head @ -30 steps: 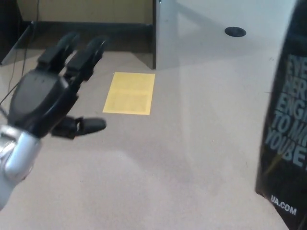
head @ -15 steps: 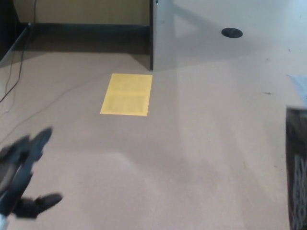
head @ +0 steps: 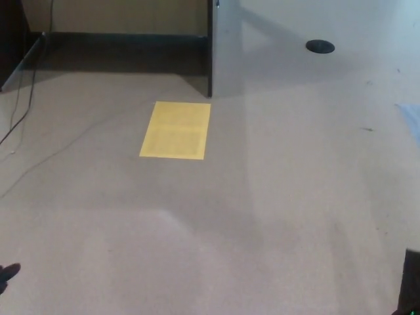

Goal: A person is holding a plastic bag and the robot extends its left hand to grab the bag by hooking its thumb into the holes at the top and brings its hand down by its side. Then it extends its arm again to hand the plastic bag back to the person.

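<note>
Only a small black tip of my left hand (head: 8, 272) shows, at the bottom left edge of the head view, low over the beige carpet. A dark sliver of the black printed plastic bag (head: 412, 283) shows at the bottom right corner, and the rest of it is cut off by the frame. The hand and the bag are far apart, at opposite edges. Nothing of the bag's top holes or of a person is visible. My right hand does not show.
A yellow sheet (head: 176, 129) lies on the carpet ahead. Behind it stands a grey partition edge (head: 211, 49) against a dark baseboard. A black round disc (head: 320, 46) sits far right, a thin cable (head: 20, 111) runs at left, and a pale blue patch (head: 412, 118) lies at the right edge.
My left hand has dropped from the upper left down to the bottom left edge, almost out of the picture. The black bag has slid down and right, leaving only a corner.
</note>
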